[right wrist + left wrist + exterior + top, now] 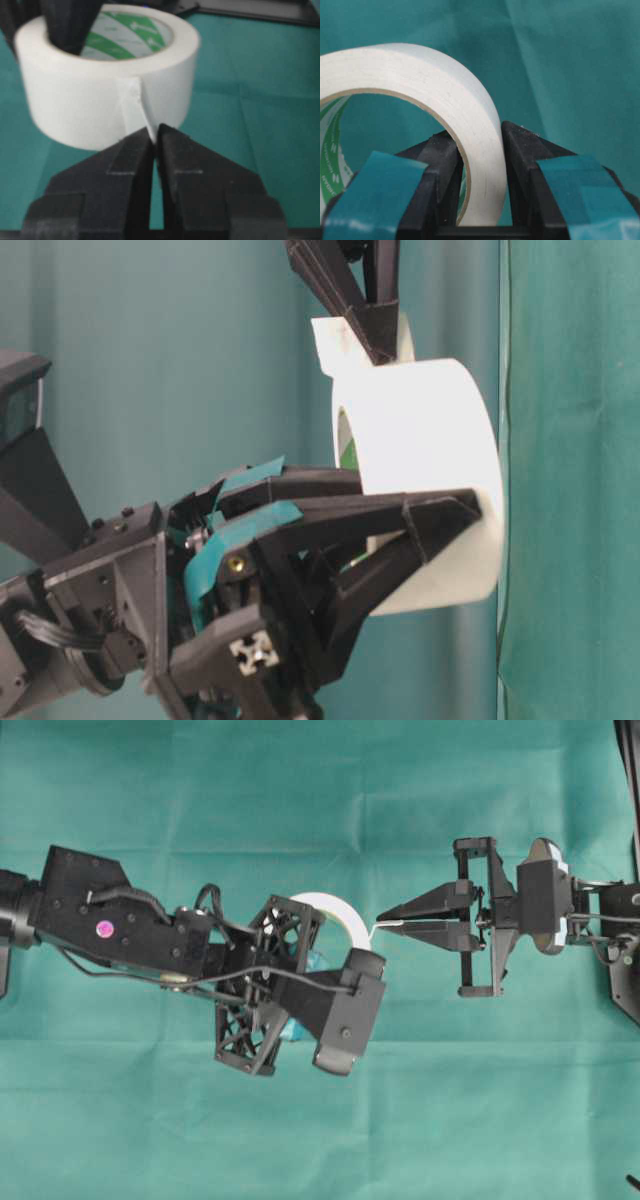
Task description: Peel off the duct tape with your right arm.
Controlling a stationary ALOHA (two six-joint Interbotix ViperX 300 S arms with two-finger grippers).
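Observation:
The duct tape [335, 908] is a wide white roll with a green-printed core [134, 34], held up off the green cloth. My left gripper [477, 132], with teal-strip fingers, is shut on the roll's wall [482, 170], one finger inside the ring and one outside. My right gripper [155, 131], plain black and pointed, is shut on the loose tab [146, 116] that sticks out from the roll's side. In the overhead view the right gripper [383, 921] meets the tab [386, 927] just right of the roll. From table level the right fingers [372, 310] come down onto the tab [332, 345] above the roll [430, 460].
Green cloth [320, 1120] covers the whole table, with fold lines across it. A black frame part [628, 985] stands at the right edge behind the right arm. The left arm's body [110, 915] stretches in from the left.

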